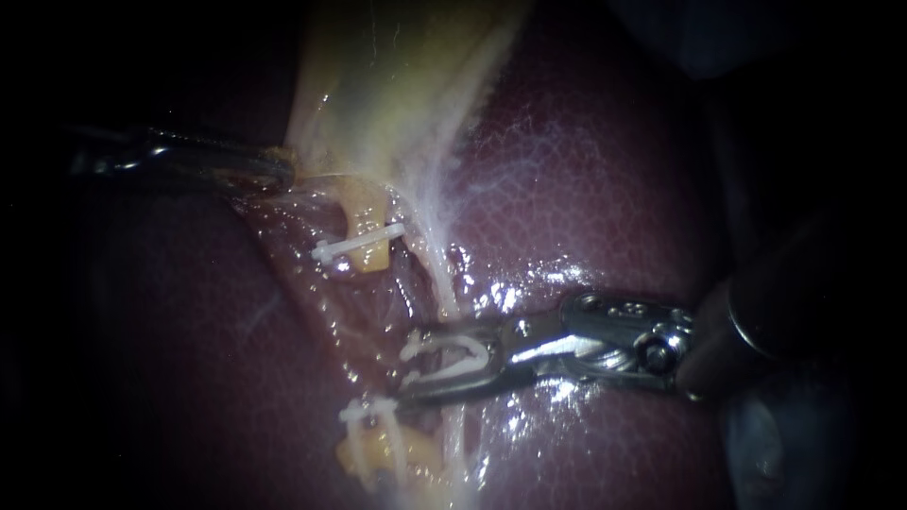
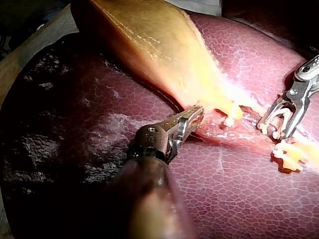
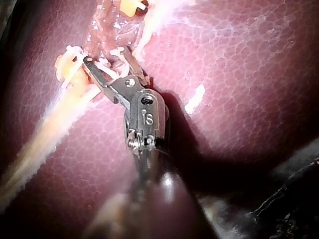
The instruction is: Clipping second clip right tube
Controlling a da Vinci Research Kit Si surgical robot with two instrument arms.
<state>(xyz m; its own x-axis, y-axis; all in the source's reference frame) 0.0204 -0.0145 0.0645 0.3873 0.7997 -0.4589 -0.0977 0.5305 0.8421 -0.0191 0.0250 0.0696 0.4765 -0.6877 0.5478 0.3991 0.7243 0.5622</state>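
My right instrument [image 1: 411, 368] comes in from the right. Its jaws stand apart with a white clip [image 1: 453, 354] seated between them, both jaws touching it. A pale thin tube [image 1: 442, 283] runs down into those jaws. One white clip [image 1: 359, 247] sits on yellow tissue above the jaws, and another clip [image 1: 373, 411] lies just below them. My left instrument [image 1: 283, 172] has its jaws shut on the edge of the yellow gallbladder [image 1: 397, 76]. The left wrist view shows that grip [image 2: 195, 115] and the right instrument [image 2: 274, 130] beyond it.
Dark red liver [image 1: 586, 189] surrounds the site, wet and glistening near the right instrument's jaws. In the right wrist view the jaws [image 3: 105, 57] straddle pale tissue beside a clipped yellow stump [image 3: 67, 64]. A long yellowish strand [image 3: 35, 139] trails away from that stump.
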